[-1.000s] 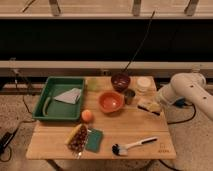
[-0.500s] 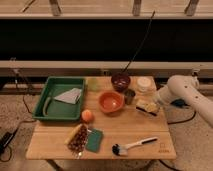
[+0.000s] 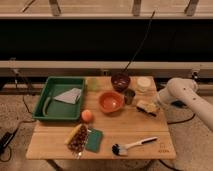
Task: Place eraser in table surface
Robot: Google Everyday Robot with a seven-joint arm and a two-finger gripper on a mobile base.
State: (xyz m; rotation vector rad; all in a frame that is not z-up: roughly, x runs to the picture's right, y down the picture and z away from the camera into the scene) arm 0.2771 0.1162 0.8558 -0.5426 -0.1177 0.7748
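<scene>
The eraser [image 3: 146,107], a small block with a cream top and dark base, is at the right side of the light wooden table surface [image 3: 125,132], just right of the orange bowl [image 3: 110,101]. My gripper [image 3: 154,103] is at the end of the white arm [image 3: 180,92], which reaches in from the right. It is right at the eraser's right end. I cannot tell whether the eraser rests on the wood or is held just above it.
A green tray [image 3: 46,95] with a grey cloth stands at the left. A dark bowl [image 3: 120,80], metal cup [image 3: 129,96], white lidded cup [image 3: 144,83], orange fruit [image 3: 87,115], snack bag [image 3: 77,138], teal sponge [image 3: 93,140] and white-handled brush [image 3: 132,146] also sit on the table.
The white arm has shifted slightly left and lower toward the table. The eraser stays at about the same spot by the orange bowl.
</scene>
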